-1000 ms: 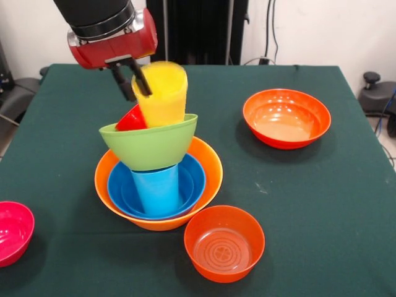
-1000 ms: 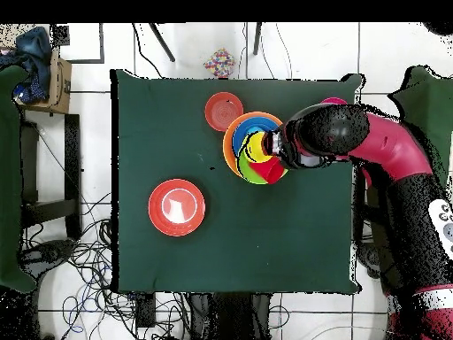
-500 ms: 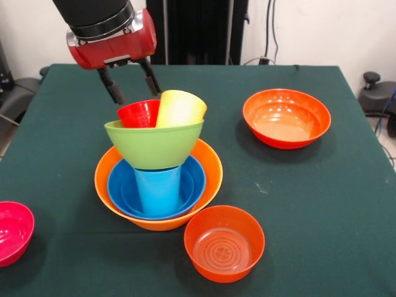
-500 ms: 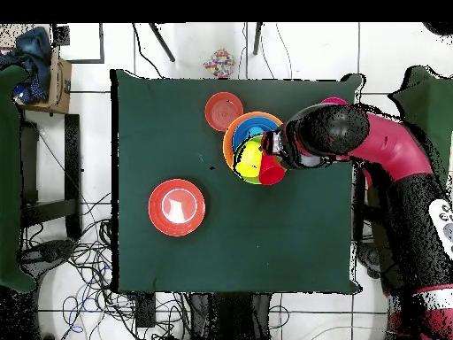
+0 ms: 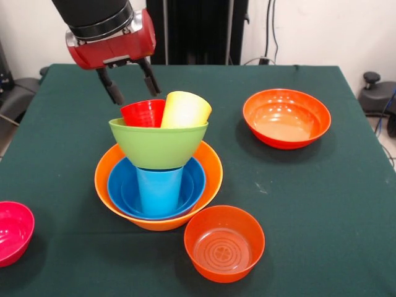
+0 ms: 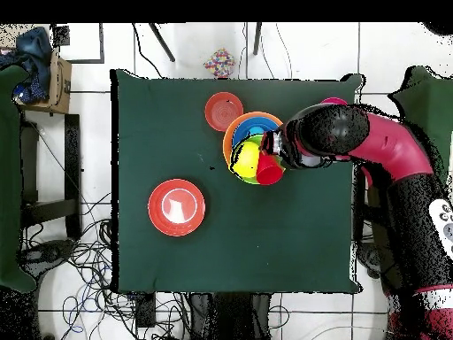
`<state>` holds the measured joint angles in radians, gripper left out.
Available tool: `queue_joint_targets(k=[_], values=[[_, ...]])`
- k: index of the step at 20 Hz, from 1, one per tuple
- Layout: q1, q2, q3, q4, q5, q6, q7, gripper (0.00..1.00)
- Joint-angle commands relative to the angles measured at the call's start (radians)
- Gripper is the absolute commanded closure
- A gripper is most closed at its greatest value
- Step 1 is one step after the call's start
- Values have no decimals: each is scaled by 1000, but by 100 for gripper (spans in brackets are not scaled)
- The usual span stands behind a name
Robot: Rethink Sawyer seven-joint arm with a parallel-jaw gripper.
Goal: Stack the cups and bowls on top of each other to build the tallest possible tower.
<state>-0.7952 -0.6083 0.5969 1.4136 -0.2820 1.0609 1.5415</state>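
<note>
Tower (image 5: 158, 167) parts are piled up near the middle of the table (image 5: 322, 204). At the bottom the orange bowl (image 5: 105, 185) is seen, and the blue bowl (image 5: 117, 189) is nested inside it. A light blue cup (image 5: 159, 189) is stood in the blue bowl, and the green bowl (image 5: 158, 145) is set on top of that cup. Two cups are held inside the green bowl: the red cup (image 5: 142, 114) and the yellow cup (image 5: 184, 110). The yellow cup is tipped to one side and is leaned next to the red cup, so it is not stacked on it.

The gripper (image 5: 129, 79) is held just above the red cup. Its fingers are spread apart and nothing is held between them.

Some of the job is done, since six pieces are already in the pile. More is left. Two red-orange bowls are not used yet: one (image 5: 286, 117) is far off to the side, and one (image 5: 224, 242) is just next to the big bowl. A pink bowl (image 5: 12, 232) is seen at the table's edge, well apart from the pile. It looks like the yellow cup should be stood up straight, because a tipped cup adds little height.

From above, the pile (image 6: 252, 155) is partly hidden by the arm (image 6: 372, 146).
</note>
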Motion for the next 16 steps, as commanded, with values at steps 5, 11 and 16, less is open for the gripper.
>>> queue_joint_targets(k=[5, 11, 16], values=[[2, 54, 18, -51, -43, 5, -132, 0], [17, 93, 14, -167, -23, 56, -112, 0], [35, 140, 0, -265, -31, 74, -98, 0]])
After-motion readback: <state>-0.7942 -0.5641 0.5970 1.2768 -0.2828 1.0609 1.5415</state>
